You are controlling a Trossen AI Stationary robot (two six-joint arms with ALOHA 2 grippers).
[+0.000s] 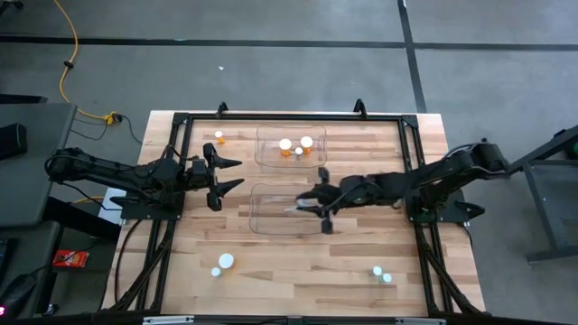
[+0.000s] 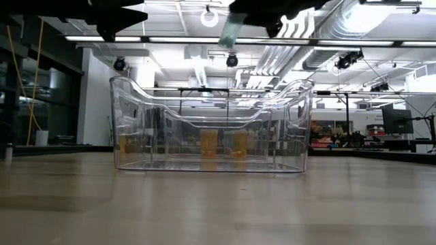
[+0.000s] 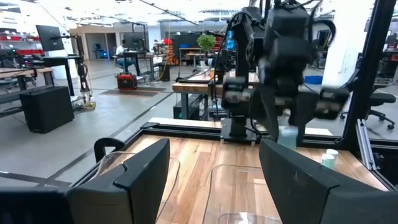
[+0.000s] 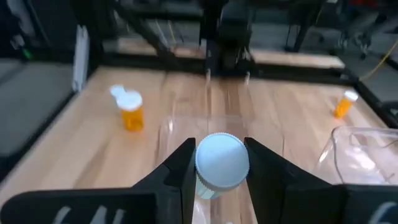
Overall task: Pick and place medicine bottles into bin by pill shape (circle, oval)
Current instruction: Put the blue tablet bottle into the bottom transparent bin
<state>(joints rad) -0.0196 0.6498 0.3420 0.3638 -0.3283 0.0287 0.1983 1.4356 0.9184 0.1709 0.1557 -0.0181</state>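
The right gripper (image 4: 217, 163) hung over the near clear bin (image 1: 271, 219), its fingers (image 4: 177, 171) clamped on a pale bottle (image 4: 221, 163) (white cap up). The left gripper (image 1: 233, 173) waited beside the bins, fingers spread and empty

Overhead and table-level views share the clear bin (image 1: 287, 208); wrist cameras face inward

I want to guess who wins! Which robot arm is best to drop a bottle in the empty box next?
The right arm, I think. Its gripper is shut on a pale bottle and hangs over the empty bin. The left gripper is open, holds nothing, and sits beside the bins.
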